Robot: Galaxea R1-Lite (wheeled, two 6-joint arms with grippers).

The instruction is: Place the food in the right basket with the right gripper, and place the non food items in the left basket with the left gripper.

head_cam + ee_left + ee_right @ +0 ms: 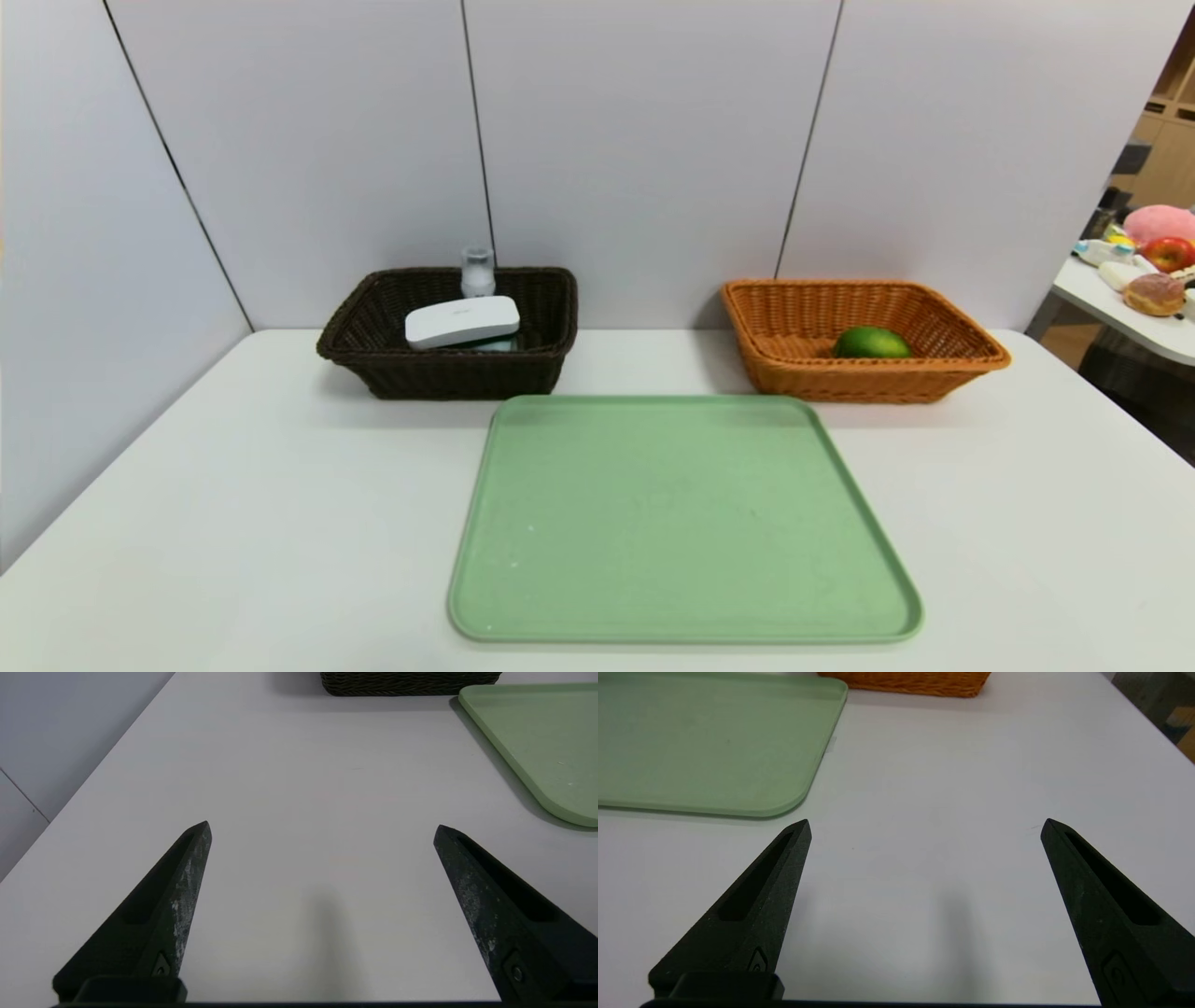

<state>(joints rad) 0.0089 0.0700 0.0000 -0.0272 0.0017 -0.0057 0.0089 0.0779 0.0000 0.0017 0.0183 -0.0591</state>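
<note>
The left basket (pixel 448 369) is dark brown woven wicker and the right basket (pixel 864 373) is orange-tan wicker, both rough. The lime (pixel 870 343) looks glossy, the green tray (pixel 681 597) matt plastic. The white worktop (pixel 233 523) is smooth.

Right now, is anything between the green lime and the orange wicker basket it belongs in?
Nothing visible; the green lime already lies inside the orange wicker basket. Both grippers hang open over bare table.

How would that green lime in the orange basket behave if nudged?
The lime looks round and glossy, so it would probably roll and might slip between hard fingers. The orange basket has flared walls that would likely stop it.
</note>
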